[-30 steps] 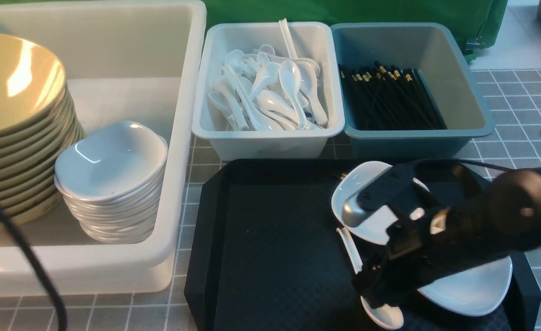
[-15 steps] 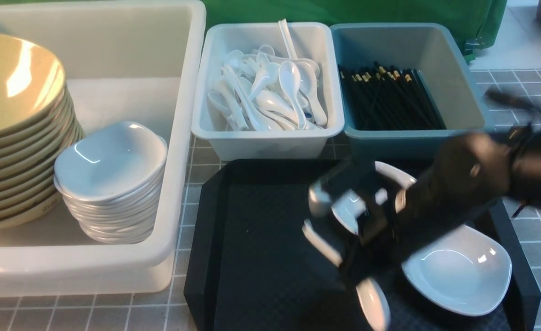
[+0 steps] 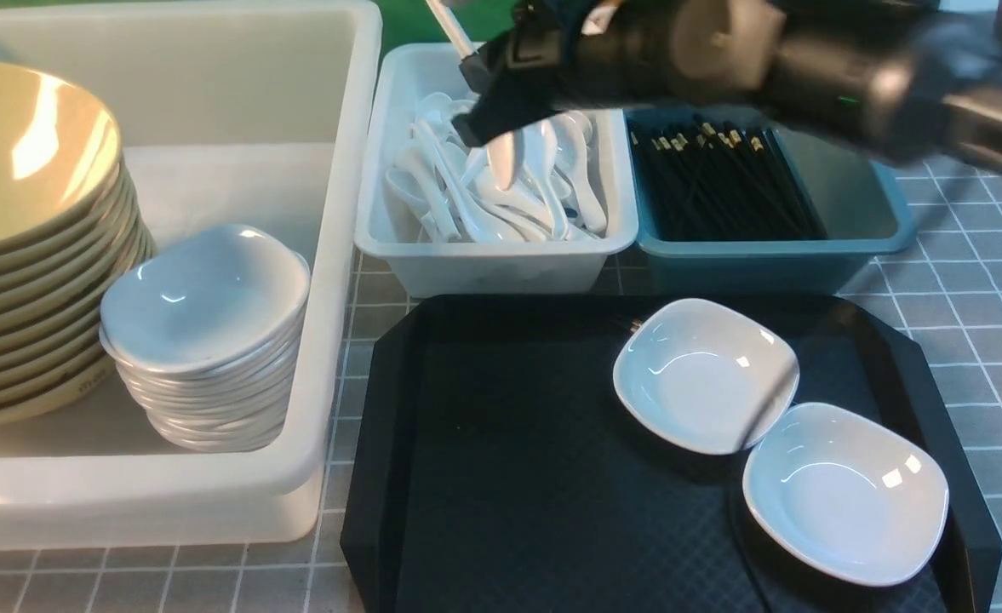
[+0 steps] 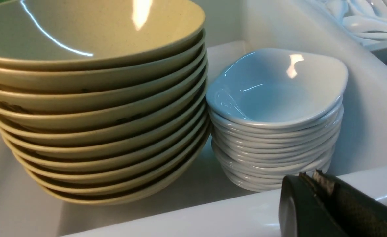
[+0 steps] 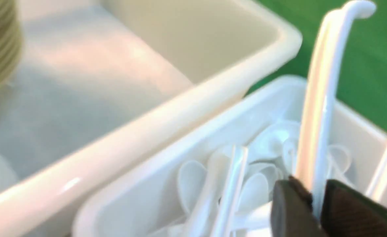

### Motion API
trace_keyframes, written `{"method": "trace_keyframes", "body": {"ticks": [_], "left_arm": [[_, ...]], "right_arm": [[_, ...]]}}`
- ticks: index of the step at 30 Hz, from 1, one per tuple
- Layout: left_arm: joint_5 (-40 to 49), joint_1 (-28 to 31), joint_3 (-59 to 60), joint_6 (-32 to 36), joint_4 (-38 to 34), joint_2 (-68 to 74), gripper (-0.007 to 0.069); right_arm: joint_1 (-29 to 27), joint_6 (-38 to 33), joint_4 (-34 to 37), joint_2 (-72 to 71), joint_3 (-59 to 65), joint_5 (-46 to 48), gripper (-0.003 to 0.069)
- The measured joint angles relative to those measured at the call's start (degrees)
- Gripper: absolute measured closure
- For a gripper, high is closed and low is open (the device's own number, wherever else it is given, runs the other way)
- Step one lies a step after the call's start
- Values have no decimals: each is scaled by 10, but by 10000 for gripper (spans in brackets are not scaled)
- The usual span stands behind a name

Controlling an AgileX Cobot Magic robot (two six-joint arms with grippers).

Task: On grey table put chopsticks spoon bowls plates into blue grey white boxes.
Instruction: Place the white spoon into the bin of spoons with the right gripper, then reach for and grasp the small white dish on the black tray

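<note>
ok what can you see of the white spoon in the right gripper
The glossy white, ceramic-looking spoon is clamped by its handle between the jaws of the black right gripper. Its handle tip hooks over; its bowl hangs lower. It slants over the pale rectangular bin of spoons.

The setting can be read as a lab or similar robot work area, though the exact kind of place cannot be told. A black jointed robot arm (image 3: 722, 60) is seen stretched over a grey worktop marked with thin white grid lines (image 3: 986, 358). Green sheeting (image 5: 367, 65) is hung behind three open plastic bins. Pale yellow-green round bowls (image 4: 108, 98) and glossy white rounded-square dishes (image 4: 278, 92) are stacked inside a large white plastic tub (image 3: 211, 502), tableware as used in a kitchen or canteen. No room beyond is shown clearly.
</note>
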Motion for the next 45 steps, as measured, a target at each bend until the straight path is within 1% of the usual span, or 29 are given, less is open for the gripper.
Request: {"method": "trace_keyframes", "body": {"ticks": [1,3,5,6,7,8,9,10,12,14,17,20,21,23,24,27,28,29,31,32,33,34,35,36,39,40,44,45], "left_arm": [[0,0,0,0,0,0,633],[0,0,1,0,0,0,633],[0,0,1,0,0,0,633],[0,0,2,0,0,0,633],[1,0,2,0,0,0,633],[1,0,3,0,0,0,633],[1,0,3,0,0,0,633],[1,0,3,0,0,0,633],[0,0,3,0,0,0,633],[0,0,3,-1,0,-1,633],[0,0,3,-2,0,-5,633],[0,0,3,-2,0,-6,633],[0,0,3,-2,0,-6,633],[0,0,3,-2,0,-6,633],[0,0,3,-2,0,-6,633],[0,0,3,-2,0,-6,633],[0,0,3,-2,0,-6,633],[0,0,3,-2,0,-6,633],[0,0,3,-2,0,-6,633],[0,0,3,-2,0,-6,633],[0,0,3,-2,1,-6,633],[0,0,3,-2,1,-6,633],[0,0,3,-2,2,-6,633],[0,0,3,-2,2,-6,633],[0,0,3,-2,2,-6,633],[0,0,3,-2,2,-6,633],[0,0,3,-2,2,-7,633],[0,0,3,-2,2,-7,633]], "right_arm": [[-7,6,-1,18,-26,23,421],[-24,28,-6,47,-88,101,319],[-37,63,-17,46,-122,183,251],[-46,96,-36,38,-141,224,225],[-52,116,-56,30,-150,264,215],[-55,121,-62,27,-151,273,212],[-66,155,-118,4,-154,337,209],[-71,171,-150,-11,-149,367,211],[-85,195,-210,-38,-112,425,218],[-102,207,-231,-62,-44,457,224],[-123,230,-243,-79,76,455,224],[-130,237,-244,-80,163,420,216],[-131,244,-242,-80,208,378,204],[-131,245,-230,-79,233,344,190],[-131,245,-226,-78,236,341,190],[-131,239,-184,-61,241,310,187],[-131,238,-182,-60,241,309,188],[-131,235,-175,-56,241,307,197],[-131,219,-151,-46,241,308,283],[-131,206,-138,-46,241,311,330],[-132,185,-116,-48,241,321,445],[-132,177,-105,-49,241,324,472],[-133,163,-77,-56,241,331,515],[-133,161,-73,-58,241,332,521],[-133,124,-16,-93,241,349,591],[-133,123,-14,-96,241,350,592],[-133,94,32,-153,245,361,594],[-132,83,67,-182,245,353,594]]}}
